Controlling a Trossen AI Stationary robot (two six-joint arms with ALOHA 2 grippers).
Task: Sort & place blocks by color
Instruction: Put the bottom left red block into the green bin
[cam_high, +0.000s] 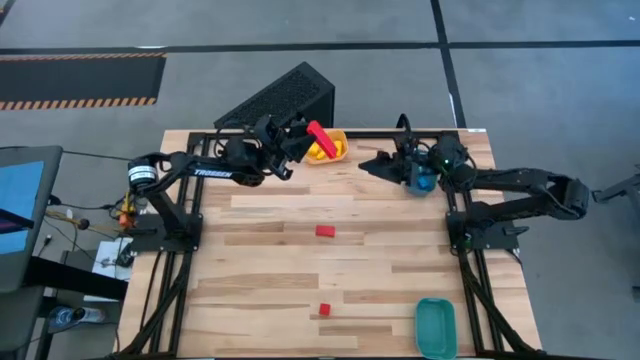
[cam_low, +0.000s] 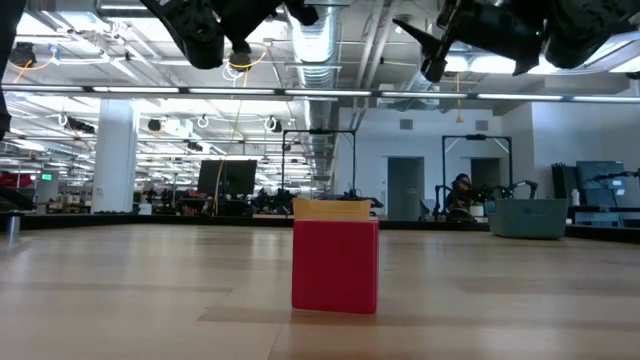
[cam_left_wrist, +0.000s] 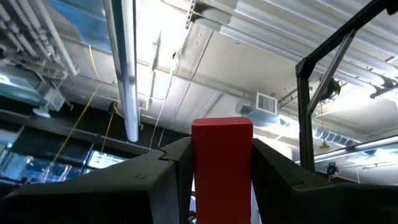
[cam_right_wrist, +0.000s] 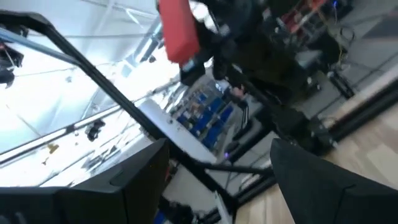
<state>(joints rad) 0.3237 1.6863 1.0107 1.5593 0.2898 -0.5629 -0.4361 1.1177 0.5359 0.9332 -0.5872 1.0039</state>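
Observation:
My left gripper (cam_high: 298, 138) (cam_left_wrist: 222, 163) is raised at the table's far edge, shut on a red bar (cam_high: 318, 133) (cam_left_wrist: 222, 134) beside the orange tray (cam_high: 337, 152), which holds yellow pieces (cam_high: 321, 152). My right gripper (cam_high: 372, 165) (cam_right_wrist: 217, 155) hovers open just right of that tray, over the blue tray (cam_high: 425, 183). Its wrist view shows the red bar (cam_right_wrist: 178, 30) in the other arm. Two red blocks lie flat on the table, one mid-table (cam_high: 325, 231) and one nearer (cam_high: 323, 310) (cam_low: 335, 265). My left gripper pinches the red bar between its two fingers (cam_left_wrist: 168, 168), on the bar's lower part (cam_left_wrist: 222, 180). The bar's free end (cam_left_wrist: 222, 124) sticks out past the fingertips. The fingers slant upward toward the ceiling. The bar is lifted clear of the table.
A teal tray (cam_high: 435, 327) lies at the table's near right corner. A black perforated box (cam_high: 275, 100) stands just beyond the far edge behind the left arm. Bare wood (cam_high: 270, 270) spreads across the middle and near left.

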